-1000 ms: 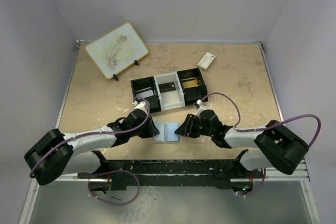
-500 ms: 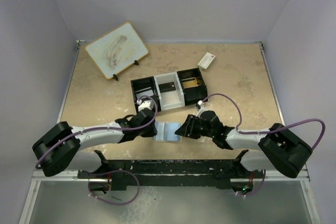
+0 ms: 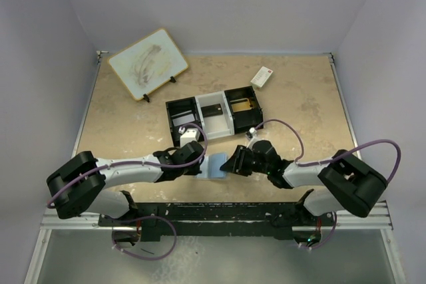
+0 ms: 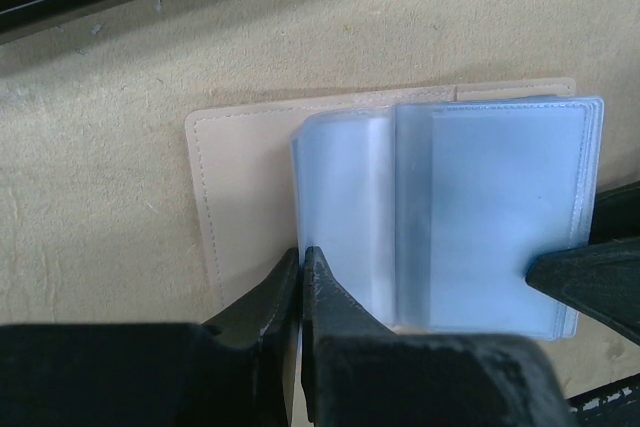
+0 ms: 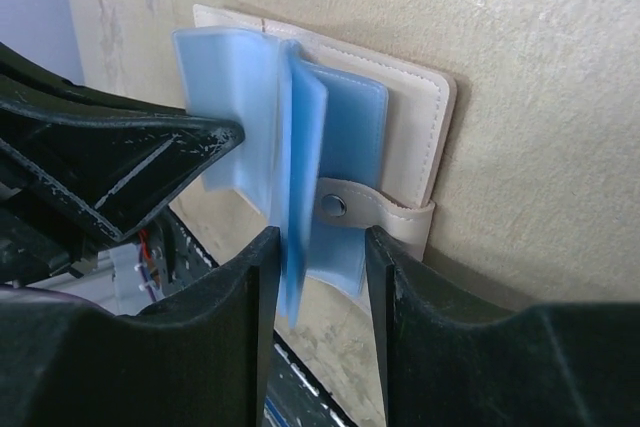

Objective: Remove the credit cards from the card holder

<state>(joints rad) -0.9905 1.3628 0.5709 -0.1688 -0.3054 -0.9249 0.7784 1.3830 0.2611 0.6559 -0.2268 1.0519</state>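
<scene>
Table point(image 3: 120, 118): beige, mottled top. Card holder point(image 3: 214, 166) lies open near the front edge, pale blue leaves showing. Just behind it, a black-and-white three-compartment tray point(image 3: 198, 118). Far right, a small white box point(image 3: 262, 76) with a red mark. Far left, a pale board point(image 3: 148, 63), apparently propped on a small black stand.

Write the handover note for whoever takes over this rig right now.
Left gripper: shut, tips at the edge of the card holder, beside its blue sleeves.
Right gripper: open, straddling an upright sleeve.
Card holder: lying open on the table, in front of the tray.
Done: holder unsnapped, sleeves fanned.
Left: no card is visibly coming out; pull the cards from the sleeves. What the tray holds is too small to tell.
</scene>
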